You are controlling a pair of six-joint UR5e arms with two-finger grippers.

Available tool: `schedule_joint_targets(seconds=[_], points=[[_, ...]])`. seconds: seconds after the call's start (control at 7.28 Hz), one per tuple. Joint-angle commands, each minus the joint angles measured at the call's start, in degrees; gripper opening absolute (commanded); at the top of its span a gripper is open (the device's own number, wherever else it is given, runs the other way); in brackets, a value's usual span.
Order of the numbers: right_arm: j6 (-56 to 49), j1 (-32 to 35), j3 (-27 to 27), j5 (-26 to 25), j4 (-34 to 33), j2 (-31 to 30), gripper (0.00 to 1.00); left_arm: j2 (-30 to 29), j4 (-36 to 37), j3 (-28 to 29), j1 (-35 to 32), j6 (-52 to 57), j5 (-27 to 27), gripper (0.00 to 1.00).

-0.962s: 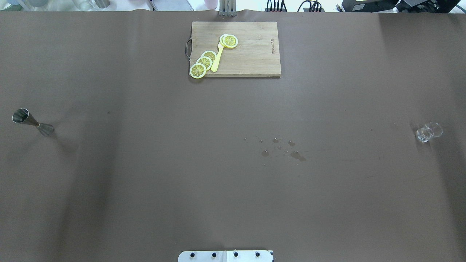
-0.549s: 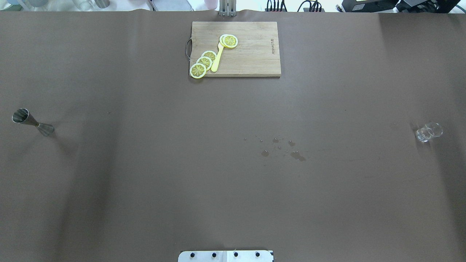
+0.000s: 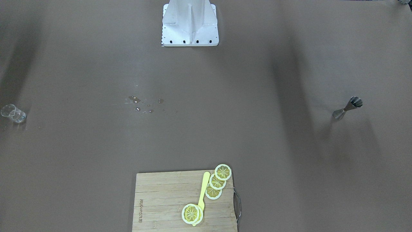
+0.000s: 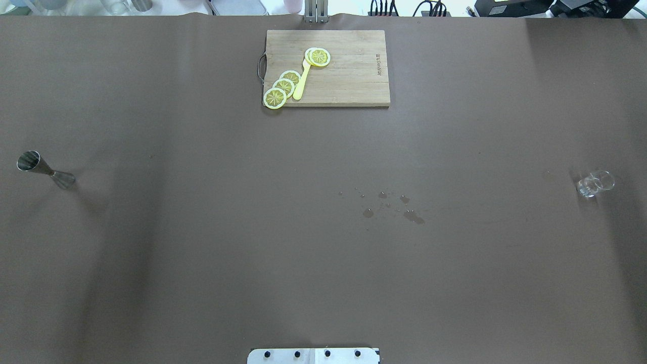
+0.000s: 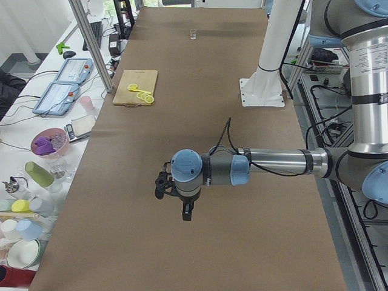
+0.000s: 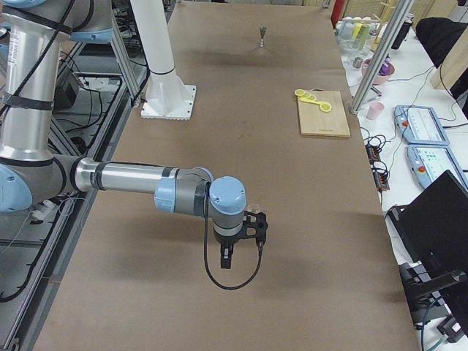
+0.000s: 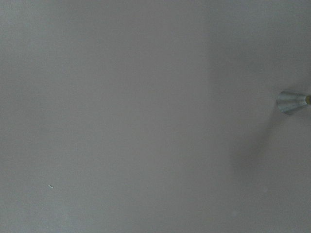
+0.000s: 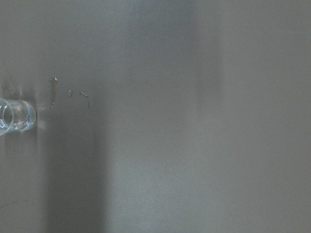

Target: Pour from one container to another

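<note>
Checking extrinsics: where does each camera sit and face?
Front-facing: across table, steeply down; white robot base on top.
Overhead: behind robot, forward-down; that base's edge.
Exterior left: left table end; left arm near.
Exterior right: right end; right arm near.
Left wrist: down at steel hourglass jigger.
Right wrist: down at small clear glass.
First two share wooden cutting board.

On my feed the table (image 4: 202, 253) was plain matte brown. Jigger (image 4: 45, 170) by its left edge looked shiny silver, glass (image 4: 595, 183) by the right edge clear. Board (image 4: 354, 76) at the far edge was pale striped wood, lemon slices (image 4: 283, 87) yellow with white rims.
</note>
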Motion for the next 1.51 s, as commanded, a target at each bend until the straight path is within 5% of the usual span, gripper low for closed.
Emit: schedule_joint_targets(seconds=[0.0,1.37], points=[[0.0,0.0,0.0,0.0,0.0,0.1,1.00,-0.7,0.1,-0.5,0.2,-0.1,4.0,0.98],[0.0,0.0,0.1,0.3,0.1,0.1,1.00,-9.5,-0.1,0.1,0.3,-1.6,3.7,0.98]])
